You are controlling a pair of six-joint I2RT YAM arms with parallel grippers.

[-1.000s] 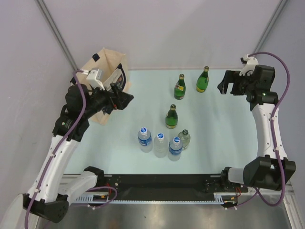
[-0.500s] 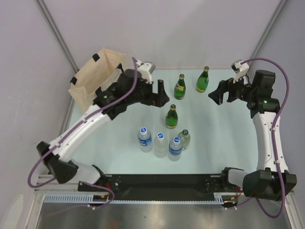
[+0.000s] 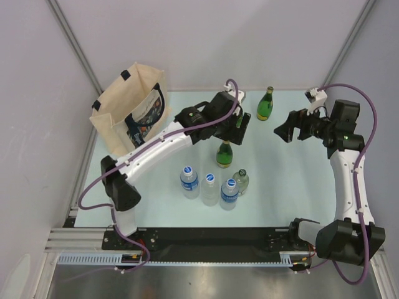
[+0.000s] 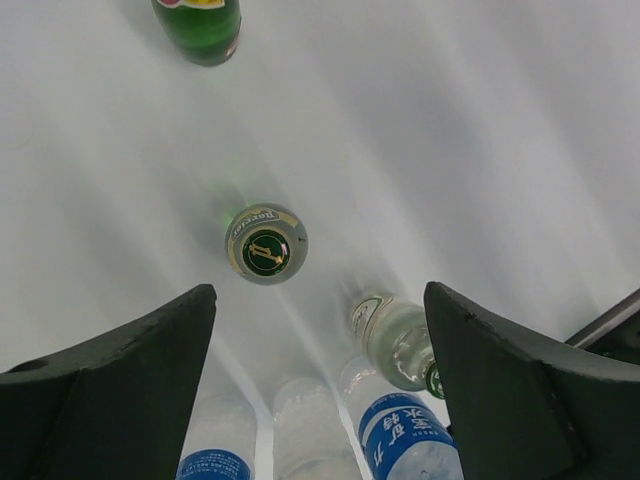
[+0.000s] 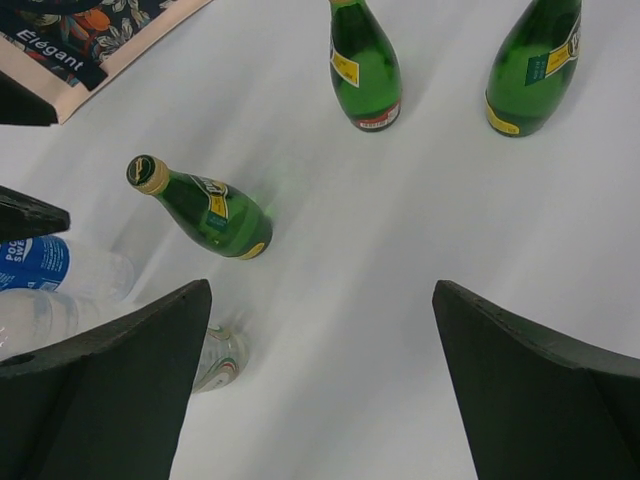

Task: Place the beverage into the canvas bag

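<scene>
Left end effector [image 4: 318, 300] above green bottle [image 4: 266, 243]

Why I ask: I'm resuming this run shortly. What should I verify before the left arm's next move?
1. Left tool open and empty: ok.
2. Green bottle upright below it: ok, though nearer one finger than the other.
3. Room around that bottle: ok, the clear bottle stands apart from it.
4. Canvas bag upright: ok.
5. Bag mouth open wide enough: cannot tell.
6. Right tool open, well apart from the left one: ok.
</scene>
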